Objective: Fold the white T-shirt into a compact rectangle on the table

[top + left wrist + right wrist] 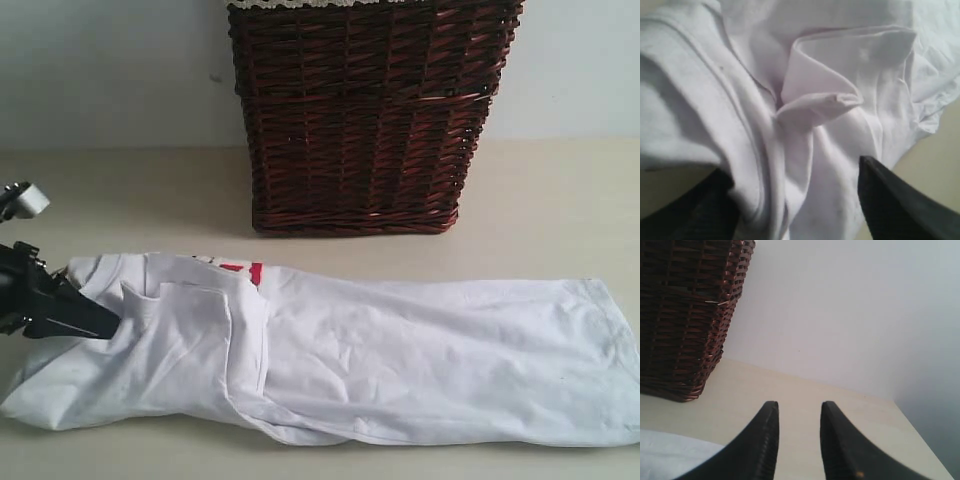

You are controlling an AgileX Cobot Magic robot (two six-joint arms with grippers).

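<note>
I work at what looks like a plain test bench: a bare cream table (540,190), a blank white wall (110,70), a dark wicker basket (365,120) and a white T-shirt (420,360) laid out.

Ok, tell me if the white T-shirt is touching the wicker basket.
Apart. The exterior view shows a strip of bare table between the white T-shirt and the foot of the wicker basket.

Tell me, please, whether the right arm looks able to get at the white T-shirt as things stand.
Probably yes: the right pincer hangs open and empty over the table, the T-shirt has its edge just beside it, and the basket stands aside, not between them.
</note>
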